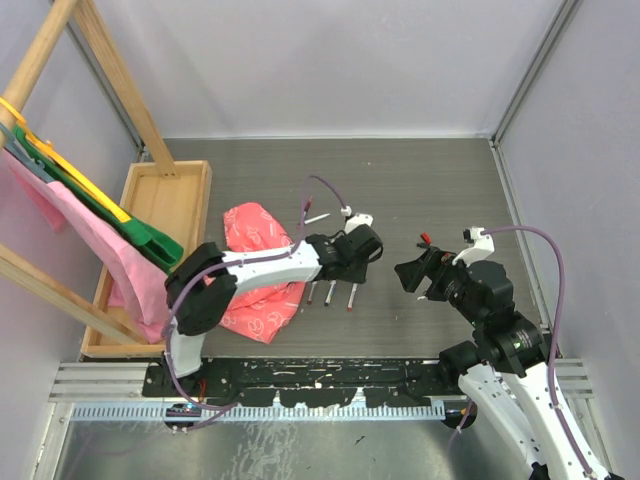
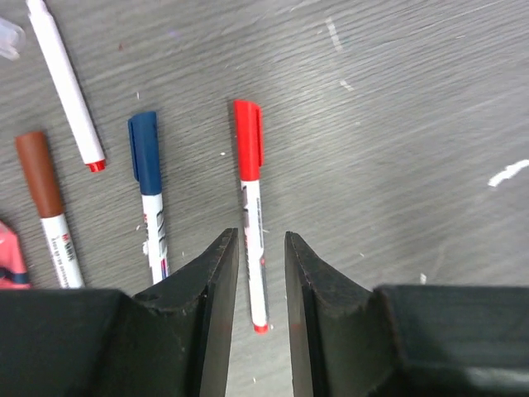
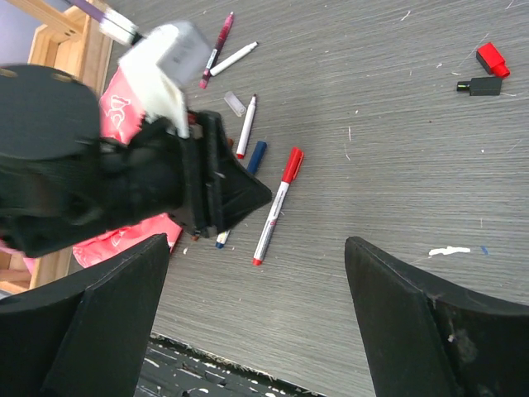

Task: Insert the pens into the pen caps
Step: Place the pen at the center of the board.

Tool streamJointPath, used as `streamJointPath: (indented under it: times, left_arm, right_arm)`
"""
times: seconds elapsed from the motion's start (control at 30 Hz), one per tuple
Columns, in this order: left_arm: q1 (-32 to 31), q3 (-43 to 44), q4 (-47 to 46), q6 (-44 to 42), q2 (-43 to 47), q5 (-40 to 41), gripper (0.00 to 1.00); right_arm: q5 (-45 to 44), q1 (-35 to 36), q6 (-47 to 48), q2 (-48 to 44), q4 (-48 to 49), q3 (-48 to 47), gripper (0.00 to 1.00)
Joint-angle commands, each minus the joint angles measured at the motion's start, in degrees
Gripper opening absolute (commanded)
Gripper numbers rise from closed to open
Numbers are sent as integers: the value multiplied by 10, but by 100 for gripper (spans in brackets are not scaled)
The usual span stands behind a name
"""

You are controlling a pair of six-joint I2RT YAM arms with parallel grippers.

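Where the left tool (image 2: 260,241) hangs: low over the counter (image 1: 430,180), above the tail end of the red-capped pen (image 2: 250,198). We read its jaws as a narrow slot apart with nothing clamped, and the pen lies flat beneath.
Right tool (image 1: 413,279): spread wide and empty, to the right of the pens and near the left tool.
Pens capped: the red-capped pen, a blue-capped pen (image 2: 147,182) and a brown-capped pen (image 2: 43,198), side by side and not touching.
Pens uncapped: a bare pen (image 2: 64,83) with a red tip, just beyond the blue-capped one.
Pens undecided: a white pen (image 3: 234,58) and a magenta pen (image 3: 216,45) farther back, too small for us to say whether they are capped.
Loose caps: a red cap (image 3: 493,58) and a black cap (image 3: 478,85), close together on the right side, well apart from the pens.
Pink cloth (image 1: 260,270): left of the pens, not part of the job.
Hazard, finished pen: we judge that a jaw rising this close could catch the barrel and roll it into its neighbours.
Hazard, wrong pick: the bare pen lies near the capped ones, so a careless reach may take a finished pen.
Hazard, caps: they are short and light, and an off-centre pinch may tip one or squirt it away.
Hazard, arms: the two tools are near each other, so crossing reaches may collide.
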State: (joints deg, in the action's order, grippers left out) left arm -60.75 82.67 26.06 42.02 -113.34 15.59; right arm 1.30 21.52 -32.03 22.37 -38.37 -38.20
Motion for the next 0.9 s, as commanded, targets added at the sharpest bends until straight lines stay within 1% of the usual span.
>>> streamJointPath:
  times: [0.0, 0.13, 0.23, 0.4, 0.5, 0.63, 0.77, 0.87]
  left_arm:
    - [4, 12, -24, -44, 93, -3, 31]
    - [4, -5, -32, -81, 147, 1, 32]
    - [9, -26, -32, -115, 191, -3, 32]
    - [28, -73, -18, -153, 267, 6, 32]
    - [54, -111, -13, -164, 320, -4, 33]
    - [104, -154, -9, -174, 371, -35, 35]
    - [151, -174, 4, -191, 395, -68, 38]
    - [177, -178, 7, -202, 395, -84, 39]
  right_arm:
    - [-18, -2, 8, 1, 16, -19, 92]
    - [-26, -2, 10, 13, 19, -20, 92]
    - [-30, -2, 12, 30, 21, -23, 92]
    - [-38, -2, 20, 59, 29, -28, 91]
    - [-41, -2, 23, 76, 36, -28, 91]
    - [-47, -2, 25, 102, 41, -31, 90]
    - [-43, -2, 29, 124, 44, -37, 90]
    - [-41, -2, 31, 134, 45, -39, 90]
